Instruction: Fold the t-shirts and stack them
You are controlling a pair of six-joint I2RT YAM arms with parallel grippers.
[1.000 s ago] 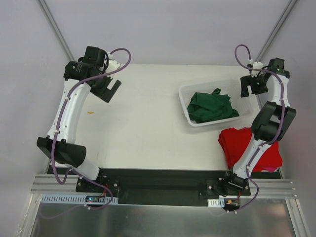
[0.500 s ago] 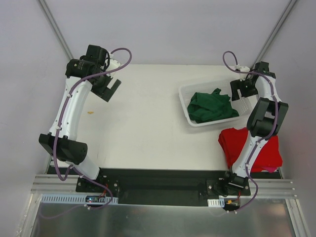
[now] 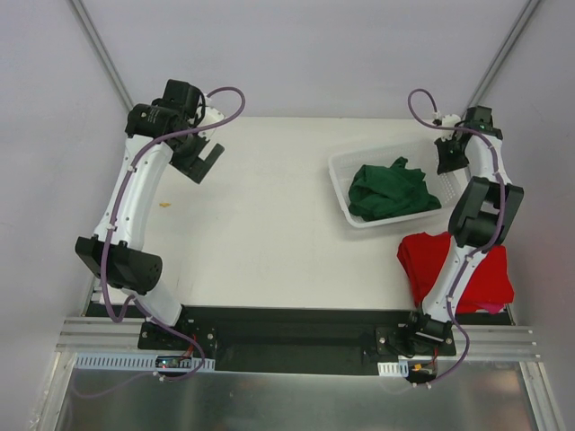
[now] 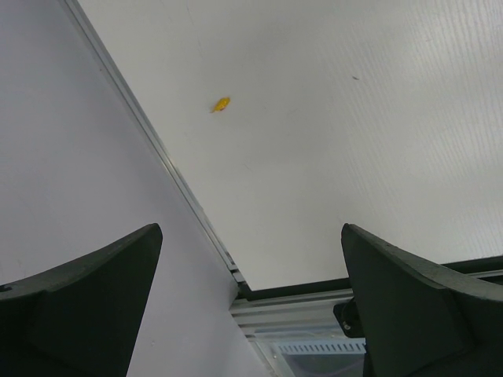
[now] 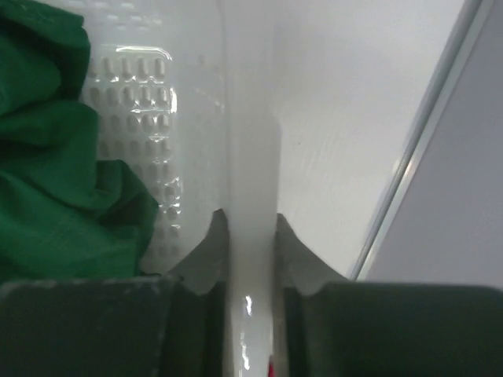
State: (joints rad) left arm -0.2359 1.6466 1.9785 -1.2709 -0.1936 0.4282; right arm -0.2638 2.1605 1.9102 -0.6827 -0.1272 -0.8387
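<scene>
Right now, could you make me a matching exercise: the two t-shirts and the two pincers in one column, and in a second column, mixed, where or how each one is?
Column one:
1. green t-shirt
2. red t-shirt
3. left pincer
4. right pincer

Column two:
A. open, above the bare table
B. crumpled inside the basket
C. shut on the basket's wall
D. lying on the table, outside the basket

Right pairs: 1-B, 2-D, 3-A, 4-C
</scene>
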